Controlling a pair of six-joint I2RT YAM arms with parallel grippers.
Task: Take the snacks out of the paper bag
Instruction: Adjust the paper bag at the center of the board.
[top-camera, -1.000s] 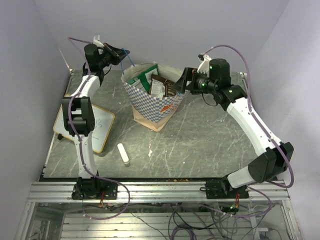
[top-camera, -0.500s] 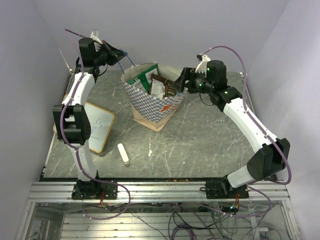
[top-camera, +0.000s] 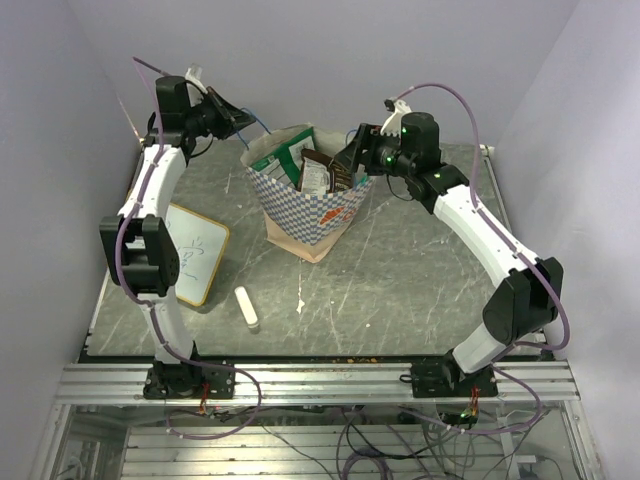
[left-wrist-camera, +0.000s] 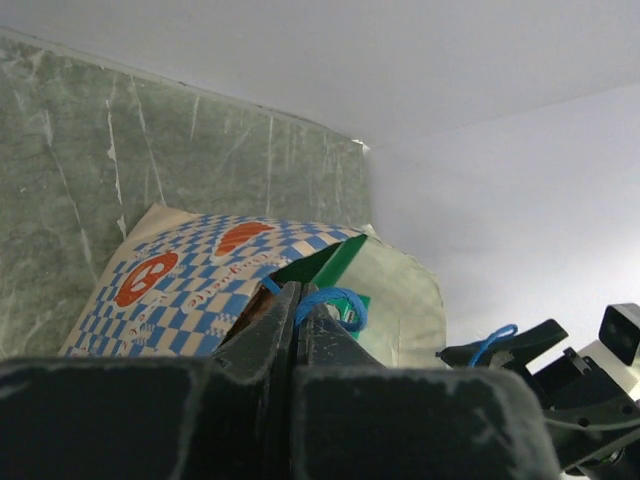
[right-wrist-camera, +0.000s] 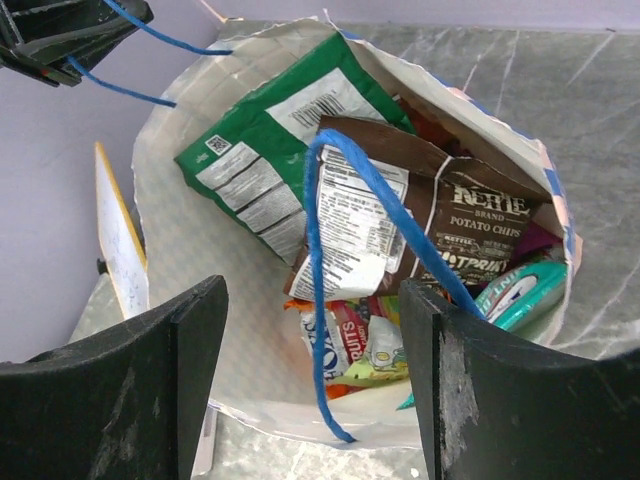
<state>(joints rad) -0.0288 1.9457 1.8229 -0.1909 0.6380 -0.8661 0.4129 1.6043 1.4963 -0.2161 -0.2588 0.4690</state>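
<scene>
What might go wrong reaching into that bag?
The right tool hangs open over the paper bag, a blue handle loop lying across the brown Kettle chips bag; it might snag that cord instead. The left tool pinches only the other thin handle; a slip might let the bag sag.

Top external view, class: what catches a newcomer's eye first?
The cream paper bag with blue-and-white chequers stands mid-table, stuffed with glossy snack packets, a brown packet and a green packet on top. The left gripper is shut on its thin blue cord handle at the bag's left; the right gripper hangs open over its mouth.
</scene>
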